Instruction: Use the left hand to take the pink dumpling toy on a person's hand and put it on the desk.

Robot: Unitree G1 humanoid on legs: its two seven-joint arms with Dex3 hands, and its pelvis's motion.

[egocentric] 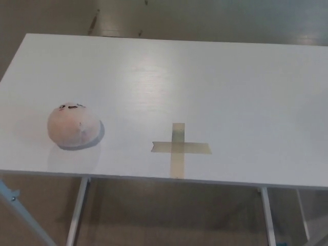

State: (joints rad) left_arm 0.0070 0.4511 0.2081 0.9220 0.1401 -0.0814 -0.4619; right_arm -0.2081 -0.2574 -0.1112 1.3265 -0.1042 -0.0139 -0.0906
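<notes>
The pink dumpling toy (72, 126), round with a small drawn face on top, rests on the white desk (205, 87) near its front left corner. Nothing touches it. No person's hand shows in the head view. Neither of my hands is in the picture.
A cross of tan tape (180, 148) is stuck on the desk near the front edge, right of the toy. White desk legs (77, 212) and a blue-grey bar (23, 215) show below the front edge, over a brown floor.
</notes>
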